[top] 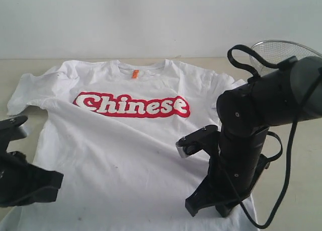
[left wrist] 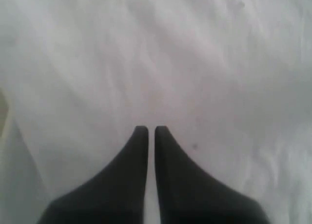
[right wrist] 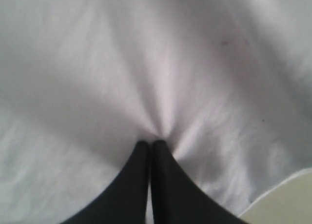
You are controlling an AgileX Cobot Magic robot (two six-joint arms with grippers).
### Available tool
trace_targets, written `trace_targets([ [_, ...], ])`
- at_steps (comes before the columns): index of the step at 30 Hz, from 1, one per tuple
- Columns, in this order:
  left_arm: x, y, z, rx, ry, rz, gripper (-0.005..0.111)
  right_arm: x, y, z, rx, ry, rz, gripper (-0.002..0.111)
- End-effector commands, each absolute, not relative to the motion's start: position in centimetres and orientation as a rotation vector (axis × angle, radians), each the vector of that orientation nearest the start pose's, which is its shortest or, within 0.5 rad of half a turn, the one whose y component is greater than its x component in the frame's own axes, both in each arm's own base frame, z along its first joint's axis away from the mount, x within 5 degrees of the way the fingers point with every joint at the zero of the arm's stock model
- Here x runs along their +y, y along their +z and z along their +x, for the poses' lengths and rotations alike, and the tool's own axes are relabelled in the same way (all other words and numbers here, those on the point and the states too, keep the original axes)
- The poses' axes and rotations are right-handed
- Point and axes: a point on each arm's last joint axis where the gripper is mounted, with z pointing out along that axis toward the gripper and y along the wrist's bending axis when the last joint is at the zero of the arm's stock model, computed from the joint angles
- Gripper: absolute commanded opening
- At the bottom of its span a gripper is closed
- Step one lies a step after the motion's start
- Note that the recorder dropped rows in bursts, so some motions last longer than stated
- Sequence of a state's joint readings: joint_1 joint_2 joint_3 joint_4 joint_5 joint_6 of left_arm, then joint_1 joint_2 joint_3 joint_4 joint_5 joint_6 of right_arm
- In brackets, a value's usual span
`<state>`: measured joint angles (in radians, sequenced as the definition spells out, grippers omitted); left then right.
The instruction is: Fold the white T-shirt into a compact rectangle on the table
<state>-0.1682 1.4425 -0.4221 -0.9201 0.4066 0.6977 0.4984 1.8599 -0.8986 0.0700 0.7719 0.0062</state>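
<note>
Right gripper (right wrist: 150, 144) tight on the white T-shirt (top: 126, 140); left gripper (left wrist: 151, 130) closed, perhaps on cloth.

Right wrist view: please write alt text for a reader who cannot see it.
The black right hand is shut and pinches the white T-shirt, and creases fan out in the cloth from its tips. A corner of the beige table shows at one edge.
</note>
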Motion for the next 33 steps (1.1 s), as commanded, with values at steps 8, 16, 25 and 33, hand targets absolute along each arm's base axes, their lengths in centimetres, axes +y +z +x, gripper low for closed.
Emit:
trace_targets([
  [8, -4.9, 14.1, 15.3, 2.690, -0.473, -0.104, 0.005, 12.4, 9.0, 23.0, 3.316, -0.147, -0.833, 0.000],
  [16, -4.9, 13.1, 13.8, 2.764, -0.502, -0.123, 0.005, 11.1, 7.9, 20.6, 3.396, -0.185, -0.845, 0.000],
  [25, -5.1, 12.4, 12.2, 2.852, -0.569, -0.147, 0.005, 10.4, 7.5, 18.4, 3.506, -0.163, -0.861, 0.000],
  [33, -5.6, 14.0, 12.8, 2.712, -0.638, -0.046, 0.005, 9.9, 8.8, 16.7, 3.572, -0.090, -0.920, 0.000],
])
